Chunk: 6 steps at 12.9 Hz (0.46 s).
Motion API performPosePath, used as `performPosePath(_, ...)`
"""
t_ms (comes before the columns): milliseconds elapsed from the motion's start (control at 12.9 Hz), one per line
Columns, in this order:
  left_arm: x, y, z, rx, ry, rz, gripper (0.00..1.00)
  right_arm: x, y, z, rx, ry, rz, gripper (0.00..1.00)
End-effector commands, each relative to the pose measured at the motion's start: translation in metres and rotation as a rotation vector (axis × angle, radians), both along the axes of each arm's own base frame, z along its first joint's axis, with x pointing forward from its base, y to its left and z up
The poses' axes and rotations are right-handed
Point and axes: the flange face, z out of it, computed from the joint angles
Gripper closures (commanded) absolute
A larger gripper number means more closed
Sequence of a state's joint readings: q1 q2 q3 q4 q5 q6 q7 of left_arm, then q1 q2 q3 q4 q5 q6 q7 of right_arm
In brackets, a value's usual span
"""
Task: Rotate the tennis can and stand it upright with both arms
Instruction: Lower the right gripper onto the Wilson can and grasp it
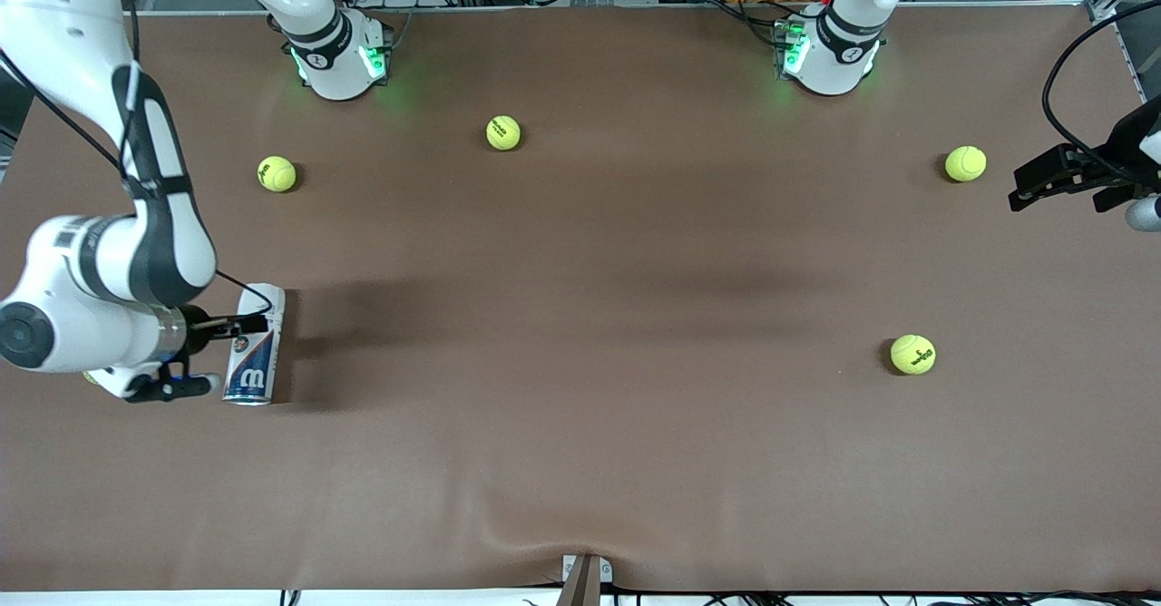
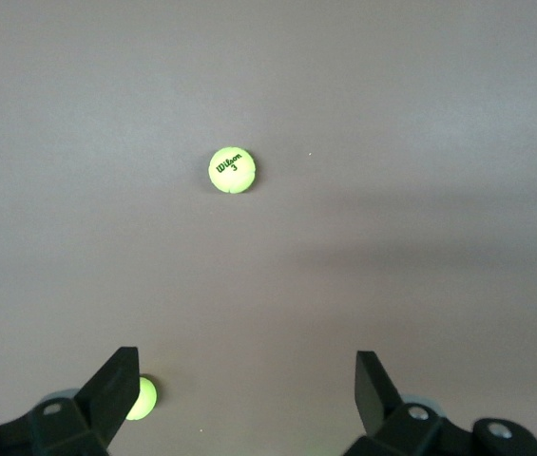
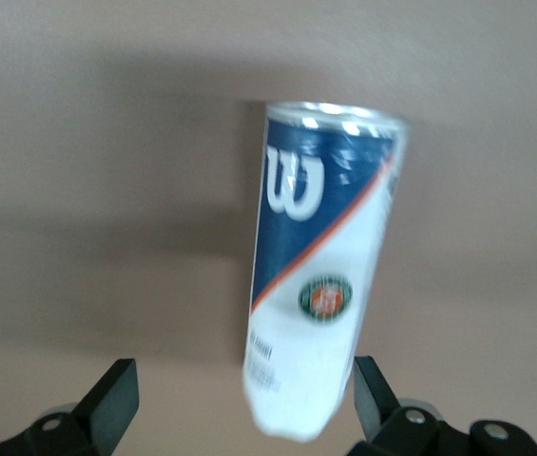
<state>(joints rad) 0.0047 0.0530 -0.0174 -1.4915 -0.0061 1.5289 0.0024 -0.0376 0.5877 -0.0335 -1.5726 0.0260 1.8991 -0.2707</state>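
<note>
The tennis can lies lengthwise on the brown table toward the right arm's end, with its silvery rim nearer the front camera and its white end farther. My right gripper is open at the can's side, one finger reaching across its white end. In the right wrist view the can looks blurred and tilted, with its white end between the spread fingers of the right gripper. It sits close to one finger and is not clamped. My left gripper waits open and empty over the left arm's end of the table and also shows in its own view.
Several yellow-green tennis balls lie loose: one and one near the right arm's base, one beside the left gripper, one nearer the front camera. The left wrist view shows two balls.
</note>
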Motion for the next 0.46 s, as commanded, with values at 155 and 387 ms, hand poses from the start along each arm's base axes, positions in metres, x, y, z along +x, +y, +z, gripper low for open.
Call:
performPosePath(155,-0.002,-0.001,0.006,0.021,-0.001,0.008,0.00,0.010,-0.011,-0.032,0.016,-0.028,0.073,0.00)
performPosePath(387,-0.002,0.003,0.005,0.022,0.001,0.010,0.00,0.012,-0.019,-0.052,0.008,-0.052,0.067,0.00)
